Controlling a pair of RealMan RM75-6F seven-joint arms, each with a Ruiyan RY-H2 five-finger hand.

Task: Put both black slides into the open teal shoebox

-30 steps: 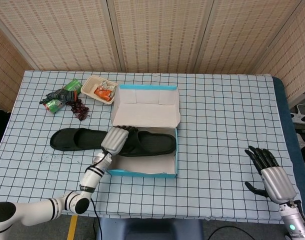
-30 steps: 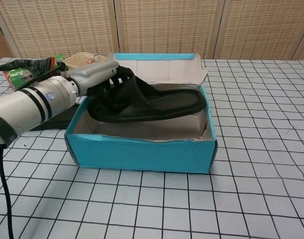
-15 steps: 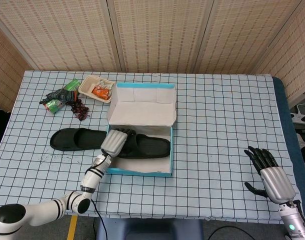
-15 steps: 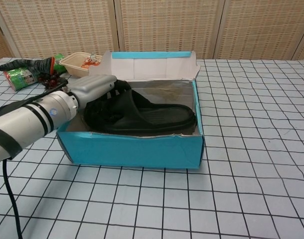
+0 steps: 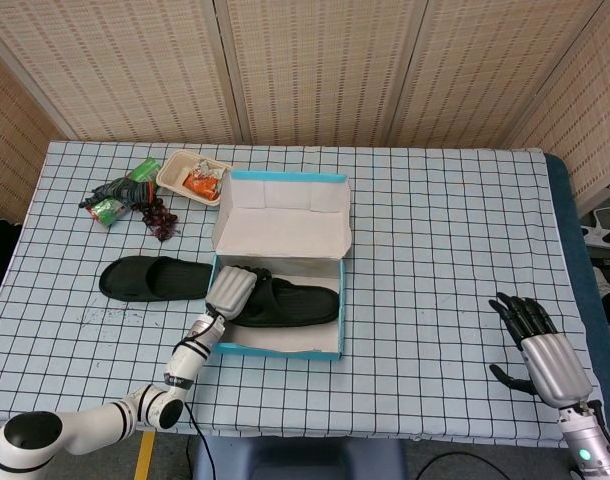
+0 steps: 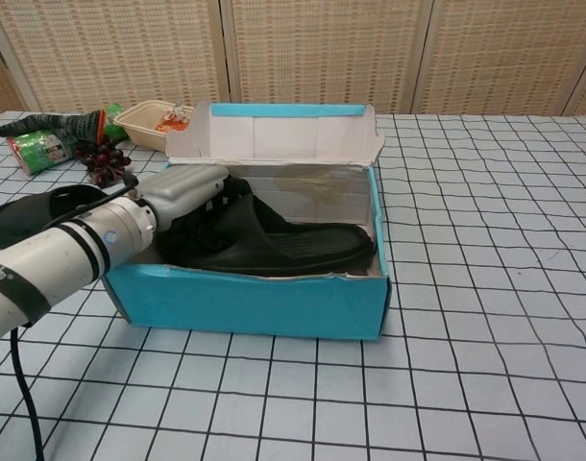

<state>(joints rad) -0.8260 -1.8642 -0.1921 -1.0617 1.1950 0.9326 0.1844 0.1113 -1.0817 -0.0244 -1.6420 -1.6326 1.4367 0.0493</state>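
A table covered in a blue-and-white checked cloth (image 5: 435, 220) carries an open teal shoebox (image 6: 245, 303) whose lid (image 5: 280, 215) stands up along its far side. The left hand (image 5: 230, 291) reaches over the box's left end and grips the strap end of a black slide (image 6: 283, 248); this slide lies lengthwise inside the box, its strap end toward the hand and its sole running toward the box's right wall. The chest view shows the hand's dark fingers (image 6: 205, 219) curled around the strap, with the pale back of the hand above them. The second black slide (image 5: 150, 279) lies flat on the cloth just left of the box, outside it and apart from the hand. The right hand (image 5: 540, 345) holds nothing; it sits at the near right of the table with its fingers spread, well apart from the box, and appears only in the head view. At the far left of the table stand a beige food tray (image 5: 193, 178), a bunch of dark grapes (image 5: 160, 215), a green can (image 6: 36, 149) and a dark glove (image 6: 53, 123), all but the tray clear of the box.
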